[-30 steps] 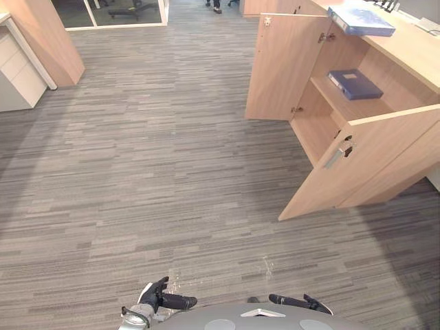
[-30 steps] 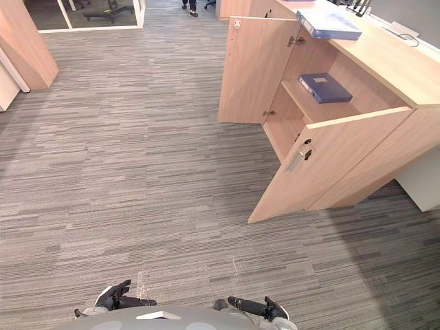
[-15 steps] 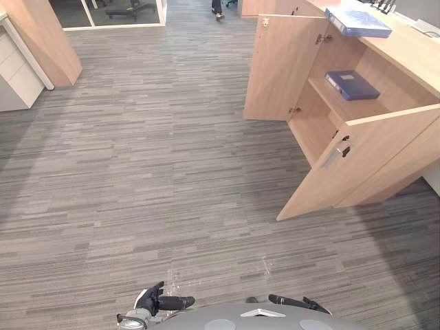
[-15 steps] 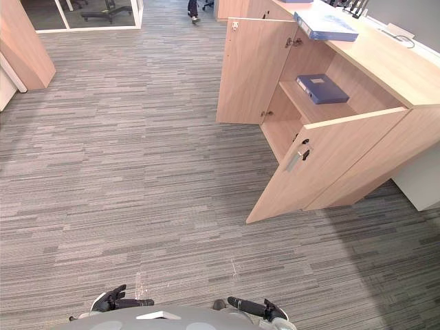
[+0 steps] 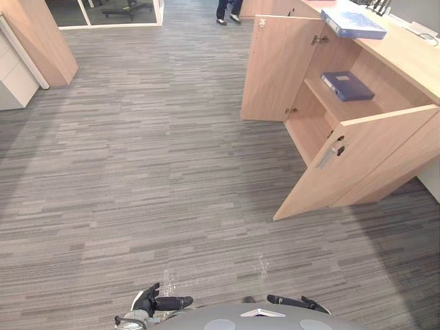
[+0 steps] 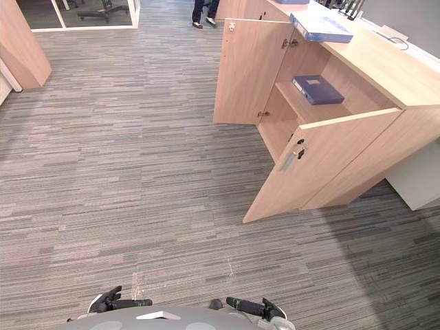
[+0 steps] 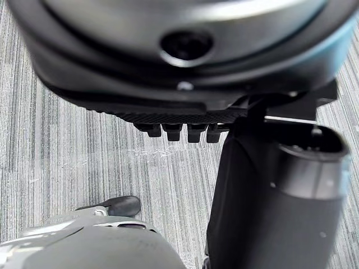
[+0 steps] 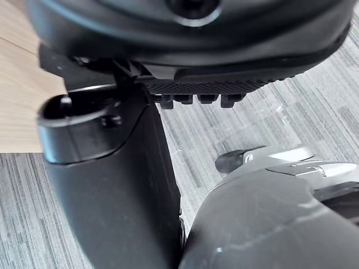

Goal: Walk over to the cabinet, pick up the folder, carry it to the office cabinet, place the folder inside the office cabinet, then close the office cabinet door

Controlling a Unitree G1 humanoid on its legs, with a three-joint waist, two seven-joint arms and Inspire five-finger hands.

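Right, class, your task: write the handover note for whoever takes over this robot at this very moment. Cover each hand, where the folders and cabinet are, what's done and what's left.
Left robot hand: open, empty, low in front of the robot.
Right robot hand: open, empty, low beside it.
Cabinet: ahead on the right, across the carpet; near door and far door both open.
Dark blue folder: flat on the inner shelf. Light blue folder: on the cabinet's top.
Done: no folder picked up yet.
Left: walk up, take the folder, shelve it, close the door.
Note: a person's legs beyond the cabinet.
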